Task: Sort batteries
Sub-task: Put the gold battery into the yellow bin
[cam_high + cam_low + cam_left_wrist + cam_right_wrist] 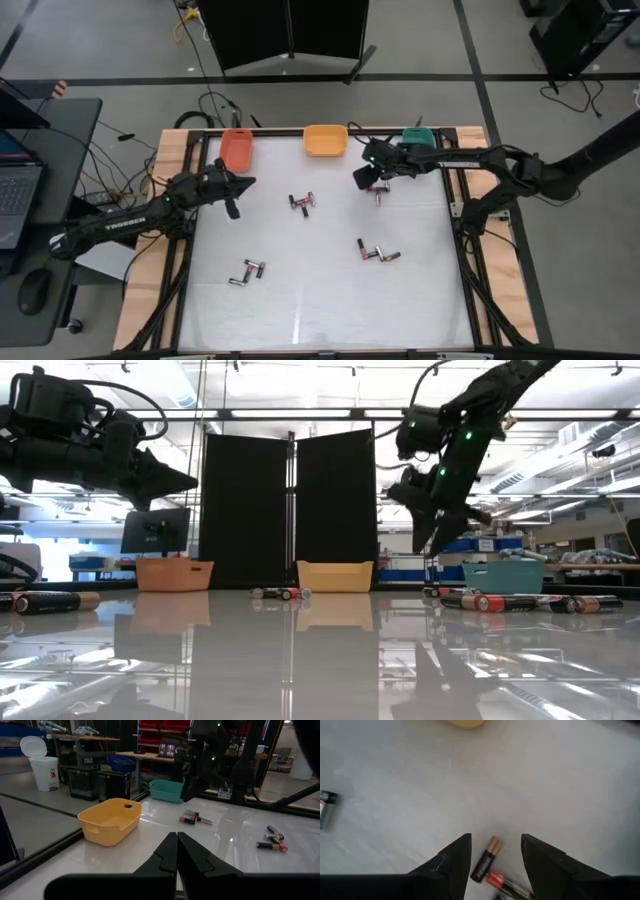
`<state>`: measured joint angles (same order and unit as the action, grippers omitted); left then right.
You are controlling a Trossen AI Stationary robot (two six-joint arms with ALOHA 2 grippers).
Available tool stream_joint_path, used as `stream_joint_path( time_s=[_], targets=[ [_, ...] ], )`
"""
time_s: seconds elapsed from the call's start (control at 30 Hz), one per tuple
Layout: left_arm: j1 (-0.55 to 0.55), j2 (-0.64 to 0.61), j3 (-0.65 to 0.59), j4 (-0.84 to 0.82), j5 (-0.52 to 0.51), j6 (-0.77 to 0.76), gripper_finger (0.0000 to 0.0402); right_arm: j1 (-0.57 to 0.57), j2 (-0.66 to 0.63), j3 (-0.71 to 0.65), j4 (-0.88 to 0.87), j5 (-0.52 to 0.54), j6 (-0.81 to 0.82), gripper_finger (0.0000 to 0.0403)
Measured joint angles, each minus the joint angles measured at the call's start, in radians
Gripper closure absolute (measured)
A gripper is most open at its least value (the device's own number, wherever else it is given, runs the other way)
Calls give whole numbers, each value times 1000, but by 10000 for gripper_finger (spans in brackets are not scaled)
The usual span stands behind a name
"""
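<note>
White tabletop (320, 300) carries three bins along its far edge: orange bin (237, 149), yellow bin (325, 139), teal bin (418, 137). Batteries (302, 202) lie scattered in small clusters nearer than the yellow bin, none inside any bin. Just beside the teal bin, the right gripper (495, 851) hangs with fingers partly open above a black-and-copper battery (486, 859), holding nothing. Near the orange bin, the left gripper (176, 851) hovers pinched together, empty.
</note>
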<state>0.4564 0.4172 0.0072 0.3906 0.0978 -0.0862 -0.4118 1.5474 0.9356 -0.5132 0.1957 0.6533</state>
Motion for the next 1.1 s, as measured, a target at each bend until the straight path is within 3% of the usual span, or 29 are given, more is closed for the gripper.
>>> stream_joint_path(
  time_s=[0.2, 0.73, 1.1],
  targets=[
    [0, 8, 0, 10, 0, 0, 387, -1, 99, 0, 19, -10, -1, 217],
    [0, 8, 0, -5, 0, -28, 387, -3, 187, 0, 62, -43, 6, 221],
    [0, 8, 0, -8, 2, -56, 387, -2, 229, 3, 92, -35, 1, 275]
  ],
)
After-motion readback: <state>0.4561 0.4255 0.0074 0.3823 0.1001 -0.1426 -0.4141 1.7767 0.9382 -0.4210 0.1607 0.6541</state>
